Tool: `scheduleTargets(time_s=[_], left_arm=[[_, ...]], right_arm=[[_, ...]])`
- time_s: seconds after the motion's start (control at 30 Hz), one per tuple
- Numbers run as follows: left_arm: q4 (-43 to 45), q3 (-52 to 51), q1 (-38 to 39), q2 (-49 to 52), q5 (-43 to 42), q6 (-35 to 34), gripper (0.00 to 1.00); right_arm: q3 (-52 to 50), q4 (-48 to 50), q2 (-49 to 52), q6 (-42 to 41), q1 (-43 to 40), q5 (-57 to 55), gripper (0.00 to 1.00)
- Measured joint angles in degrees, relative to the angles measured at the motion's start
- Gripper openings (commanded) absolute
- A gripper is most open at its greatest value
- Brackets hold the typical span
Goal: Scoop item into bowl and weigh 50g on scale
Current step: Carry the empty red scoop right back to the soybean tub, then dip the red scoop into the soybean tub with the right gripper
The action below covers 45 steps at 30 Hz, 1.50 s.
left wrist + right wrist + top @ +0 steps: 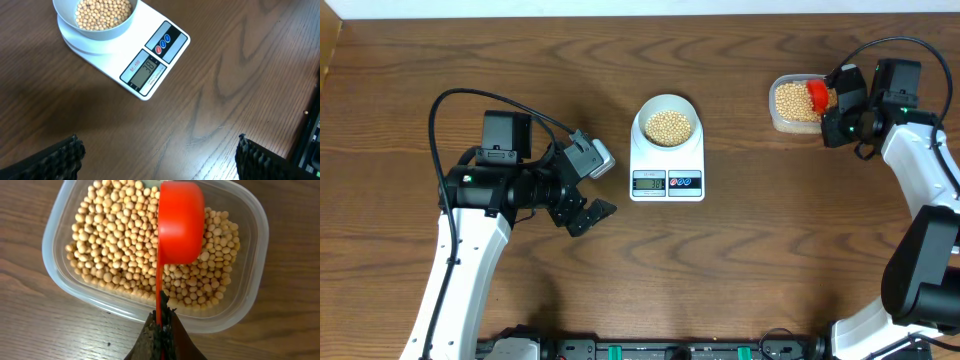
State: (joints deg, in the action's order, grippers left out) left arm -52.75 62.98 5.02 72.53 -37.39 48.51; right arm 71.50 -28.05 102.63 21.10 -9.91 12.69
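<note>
Clamped on the thin handle of the red scoop (180,222), my right gripper (161,330) holds its cup over the beans (115,245) in the clear tub (250,295), which sits in the upper right of the overhead frame. My left gripper (160,157) hangs idle with its jaws spread wide and nothing between them, above bare table (225,75) to the left of the scale (145,35).

The bowl (100,36) sits on the scale at the centre of the overhead frame, and a layer of beans already covers its bottom. I judge the step to be another scoop: the dip into the tub that tops the bowl up. The next move calls for a shallow bite, a level carry across to the bowl well apart to the left, and a slow tip so that the reading creeps up rather than overshoots.

Only the right wrist view shows how the scoop lies: I see the smooth red outside of its cup, not the inside, so I cannot tell whether it carries anything or touches the pile. Only the left wrist view makes the display (148,69) legible; the digits look like thirty-eight and a fraction, though I am not sure of the last one. From overhead the display is too small to read, but the whole layout is plain.
</note>
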Motion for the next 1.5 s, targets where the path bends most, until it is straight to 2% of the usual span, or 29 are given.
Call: scheduleTargets(time_s=[0.53,0.97,1.27,1.5], left_arm=[[0.00,0.00,0.00,0.00,0.00,0.00,0.99],[0.00,0.00,0.00,0.00,0.00,0.00,0.99],[-0.02,0.00,0.00,0.00,0.00,0.00,0.98],[-0.02,0.00,0.00,0.00,0.00,0.00,0.99]], right_arm=[[0.00,-2.80,0.13,-8.48,-0.61,9.86,0.01],[0.00,-2.23,0.87,-19.45,-9.18,20.33,0.01],[0.00,-2.21,4.20,-20.96,-15.50,33.31,0.01],[0.00,-0.90,4.83,-21.11,-16.13,38.27,0.01]])
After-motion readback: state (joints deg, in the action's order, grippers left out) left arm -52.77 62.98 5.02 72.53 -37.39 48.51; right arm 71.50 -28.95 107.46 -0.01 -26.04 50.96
